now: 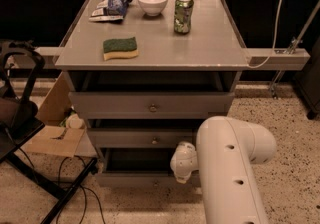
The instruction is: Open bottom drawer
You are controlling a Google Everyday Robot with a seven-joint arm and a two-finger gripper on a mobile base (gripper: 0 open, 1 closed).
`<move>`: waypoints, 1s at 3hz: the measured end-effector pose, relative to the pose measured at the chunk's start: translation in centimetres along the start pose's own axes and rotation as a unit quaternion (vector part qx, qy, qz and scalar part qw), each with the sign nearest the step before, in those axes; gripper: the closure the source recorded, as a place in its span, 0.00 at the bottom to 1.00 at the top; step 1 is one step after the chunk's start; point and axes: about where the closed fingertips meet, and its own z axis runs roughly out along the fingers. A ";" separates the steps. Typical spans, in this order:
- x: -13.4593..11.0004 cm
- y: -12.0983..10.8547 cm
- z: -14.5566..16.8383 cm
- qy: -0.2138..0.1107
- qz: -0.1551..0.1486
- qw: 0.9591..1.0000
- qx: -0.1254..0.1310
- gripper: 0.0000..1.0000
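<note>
The grey cabinet point(150, 53) has three drawers stacked under its top. The bottom drawer point(130, 178) is the lowest one; its flat grey front stands a little out from the cabinet, with a dark gap above it. Its knob is visible. My white arm point(230, 168) reaches in from the lower right. My gripper is down to the right of the middle of the bottom drawer's front, hidden behind the round white wrist point(183, 163). The middle drawer point(145, 139) and the top drawer point(150, 105) each show a small round knob.
On the cabinet top lie a green and yellow sponge point(120, 47), a white bowl point(152, 1), a green can point(183, 14) and a snack bag point(111, 5). A black folding chair point(20, 118), a cardboard box point(55, 138) and floor cables point(75, 188) are at the left.
</note>
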 end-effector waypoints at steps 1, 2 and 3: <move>0.6 0.8 -0.1 0.002 0.003 1.000 -0.007 1.00; 1.2 1.6 -0.1 0.003 0.006 1.000 -0.013 1.00; 0.9 1.6 -0.2 0.003 0.006 1.000 -0.013 1.00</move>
